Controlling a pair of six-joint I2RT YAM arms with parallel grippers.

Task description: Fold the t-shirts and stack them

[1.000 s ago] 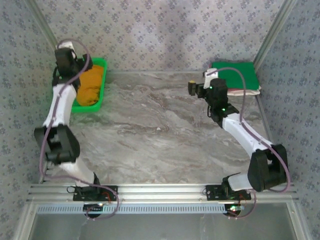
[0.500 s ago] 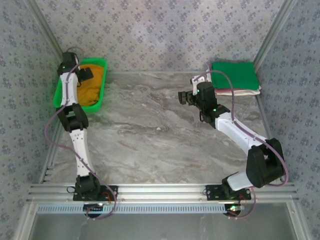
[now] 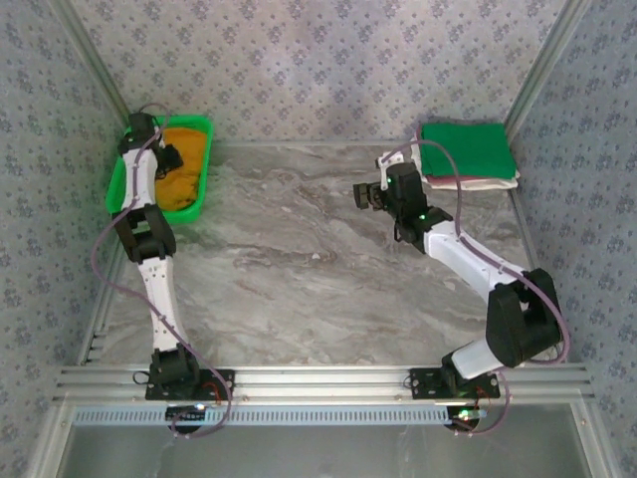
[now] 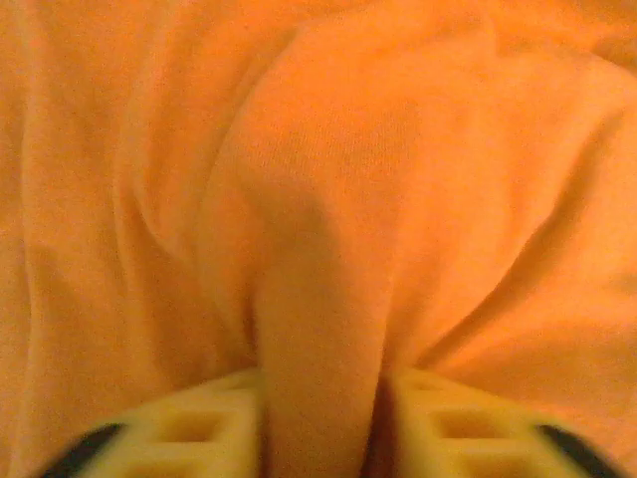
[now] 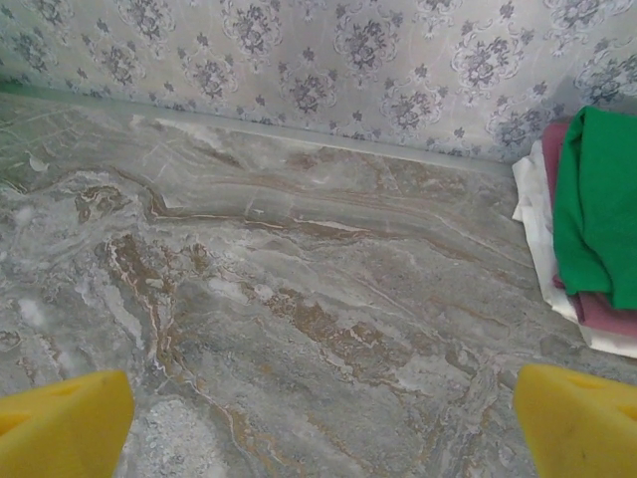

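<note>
The orange-yellow t-shirt [image 3: 179, 179] lies crumpled in the green mesh basket [image 3: 204, 169] at the back left. My left gripper [image 3: 167, 157] reaches down into the basket. In the left wrist view its yellow fingers [image 4: 199, 428] are closed on a raised fold of the orange-yellow t-shirt [image 4: 328, 259]. A folded stack with the green t-shirt [image 3: 466, 149] on top sits at the back right; under the green t-shirt [image 5: 597, 199] the maroon t-shirt [image 5: 597, 311] and the white t-shirt [image 5: 542, 239] show. My right gripper [image 3: 366, 194] hovers open over bare table, left of the stack.
The marble table [image 3: 318, 269] stretches between the basket and the stack. Patterned walls close off the back and both sides. A metal rail [image 3: 318, 383] runs along the near edge by the arm bases.
My left arm has stretched out and dropped its gripper into the basket onto the orange shirt. My right gripper has moved left, away from the folded stack.
</note>
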